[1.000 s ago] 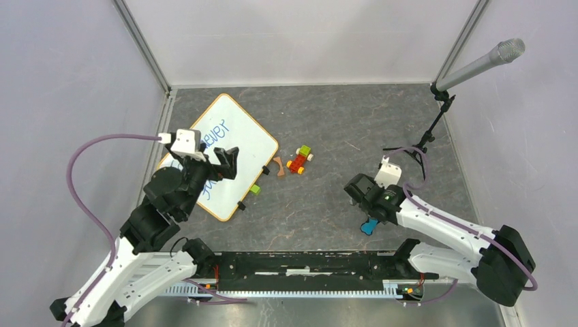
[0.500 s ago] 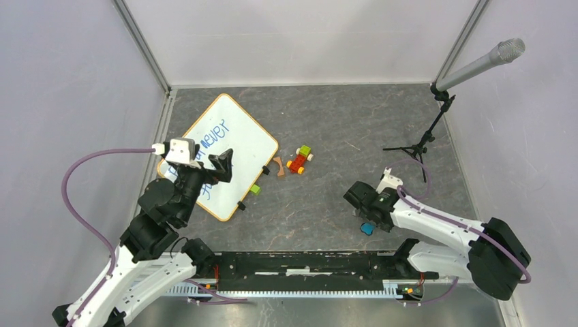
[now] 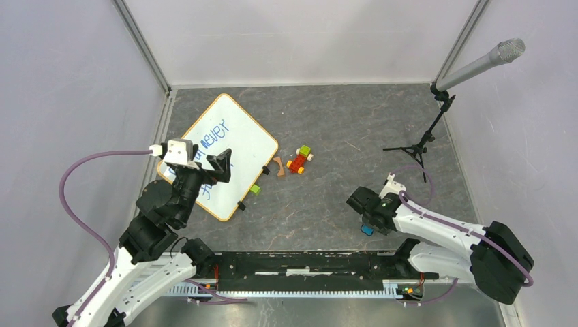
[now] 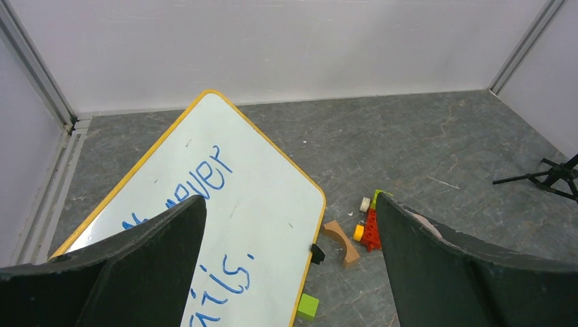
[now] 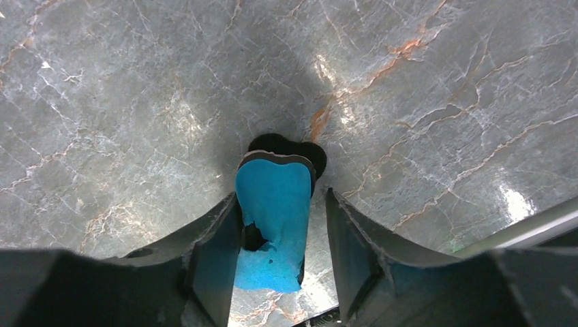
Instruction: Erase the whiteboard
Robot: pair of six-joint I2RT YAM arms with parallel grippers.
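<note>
The whiteboard (image 3: 240,142) lies flat at the left of the floor, with an orange-tan rim, black clips on its right edge and blue handwriting; it also shows in the left wrist view (image 4: 262,184). My left gripper (image 3: 208,170) hovers above the board's near part, open and empty (image 4: 290,208). A blue eraser (image 3: 367,229) with a black underside lies on the floor at the near right. My right gripper (image 3: 369,219) is low over it, open, with one jaw on each side of the eraser (image 5: 272,204). A small gap shows at the right jaw.
A tan arch block (image 3: 278,165), a red, yellow and green block car (image 3: 300,160) and a green cube (image 3: 255,189) lie just right of the board. A microphone on a black tripod stand (image 3: 424,139) stands at the far right. Walls enclose the floor.
My right gripper has moved toward the near edge and lowered over the blue eraser, which now sits between its jaws. My left gripper has drawn back slightly toward the near left.
</note>
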